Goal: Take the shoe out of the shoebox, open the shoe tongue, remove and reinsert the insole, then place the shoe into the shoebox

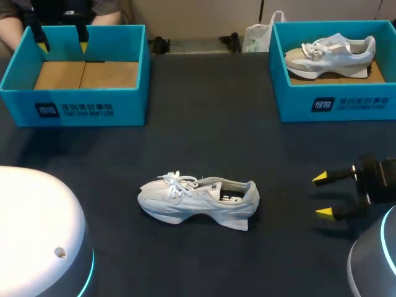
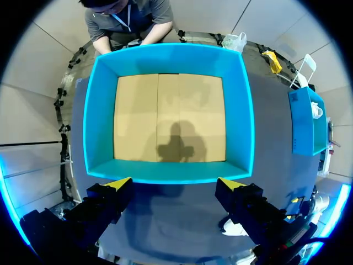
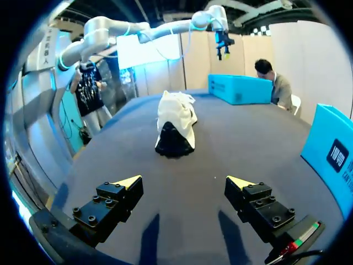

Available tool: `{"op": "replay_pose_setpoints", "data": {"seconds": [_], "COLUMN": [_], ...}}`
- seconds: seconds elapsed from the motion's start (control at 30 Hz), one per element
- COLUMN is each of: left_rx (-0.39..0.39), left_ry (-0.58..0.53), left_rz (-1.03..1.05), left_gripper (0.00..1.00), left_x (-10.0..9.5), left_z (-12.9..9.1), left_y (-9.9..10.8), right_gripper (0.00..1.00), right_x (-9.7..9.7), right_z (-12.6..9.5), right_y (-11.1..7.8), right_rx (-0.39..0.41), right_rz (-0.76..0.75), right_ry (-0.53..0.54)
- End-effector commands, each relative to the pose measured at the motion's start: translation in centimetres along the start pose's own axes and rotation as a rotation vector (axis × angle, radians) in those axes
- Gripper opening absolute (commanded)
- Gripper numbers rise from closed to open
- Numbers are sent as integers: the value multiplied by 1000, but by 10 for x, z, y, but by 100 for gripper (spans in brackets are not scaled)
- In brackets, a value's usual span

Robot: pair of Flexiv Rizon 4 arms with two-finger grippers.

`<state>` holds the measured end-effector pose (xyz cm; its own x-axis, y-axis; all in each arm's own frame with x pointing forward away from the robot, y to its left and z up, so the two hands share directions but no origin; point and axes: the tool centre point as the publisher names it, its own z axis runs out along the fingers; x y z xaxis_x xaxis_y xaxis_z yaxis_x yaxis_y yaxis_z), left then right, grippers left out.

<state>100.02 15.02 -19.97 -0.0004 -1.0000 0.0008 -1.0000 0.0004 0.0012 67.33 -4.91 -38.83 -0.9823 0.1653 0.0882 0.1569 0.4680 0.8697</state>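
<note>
A white sneaker (image 1: 198, 201) stands upright in the middle of the dark table, toe to the left. My right gripper (image 1: 325, 195) hovers open to its right, level with the heel. In the right wrist view the shoe (image 3: 175, 124) lies ahead of that gripper (image 3: 187, 182), heel opening facing it. My left gripper (image 1: 62, 43) hangs open above the empty blue shoebox (image 1: 80, 108) at the back left. The left wrist view looks straight down into this box (image 2: 171, 58), with the open gripper (image 2: 175, 183) over its near wall and nothing between the fingers.
A second blue box (image 1: 334, 102) at the back right holds another white sneaker (image 1: 331, 52). A white plastic bag (image 1: 257, 37) lies at the table's far edge beside it. Dark tabletop surrounds the shoe on all sides.
</note>
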Motion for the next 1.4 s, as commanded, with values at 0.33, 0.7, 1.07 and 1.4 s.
{"op": "replay_pose_setpoints", "data": {"seconds": [0.33, 0.7, 1.07, 1.4], "left_rx": [0, 0, 0, 0], "left_ry": [0, 0, 0, 0], "left_rz": [0, 0, 0, 0], "left_gripper": [100, 100, 100, 100], "left_x": [0, 0, 0, 0], "left_z": [0, 0, 0, 0], "left_y": [0, 0, 0, 0], "right_gripper": [100, 100, 100, 100], "right_x": [-1, 13, 17, 34], "right_z": [17, 63, 69, 86], "right_y": [5, 15, 13, 24], "right_rx": [14, 1, 2, -55], "right_rz": [0, -3, 8, -1], "right_ry": [9, -8, -20, -122]}}
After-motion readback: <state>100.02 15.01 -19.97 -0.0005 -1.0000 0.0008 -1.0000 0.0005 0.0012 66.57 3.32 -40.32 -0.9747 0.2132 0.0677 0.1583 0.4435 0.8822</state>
